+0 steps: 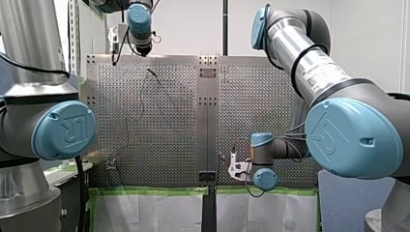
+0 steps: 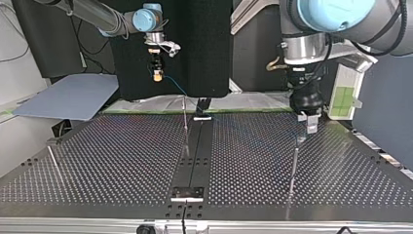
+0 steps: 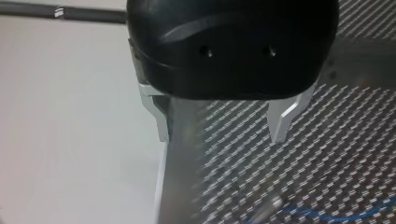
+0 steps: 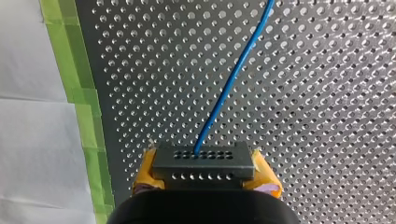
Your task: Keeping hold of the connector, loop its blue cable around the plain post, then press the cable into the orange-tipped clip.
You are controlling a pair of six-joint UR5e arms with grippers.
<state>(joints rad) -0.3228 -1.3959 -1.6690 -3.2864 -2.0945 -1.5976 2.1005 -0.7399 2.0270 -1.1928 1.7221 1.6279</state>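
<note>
In the right wrist view, my right gripper [image 4: 205, 176] is shut with its yellow pads on a black connector [image 4: 203, 161]. A blue cable [image 4: 229, 88] runs from the connector out over the perforated table [image 4: 327, 116]. From across the table, that gripper [image 2: 157, 74] hangs above the far edge, and the cable [image 2: 173, 85] drops toward a thin post [image 2: 185, 124] near the centre seam. My left gripper [image 3: 222, 130] is open, its metal fingers [image 3: 281, 122] bare over the table's edge. It [image 2: 310, 124] stands just above another thin post [image 2: 293, 168]. I cannot pick out an orange tip.
A third thin post [image 2: 53, 163] leans at the top view's left. Green tape [image 4: 77, 93] and white paper [image 4: 28, 140] line the table's edge by my right gripper. A grey sheet [image 2: 68, 97] lies past the far left corner. A dark seam plate [image 2: 197, 161] splits the table.
</note>
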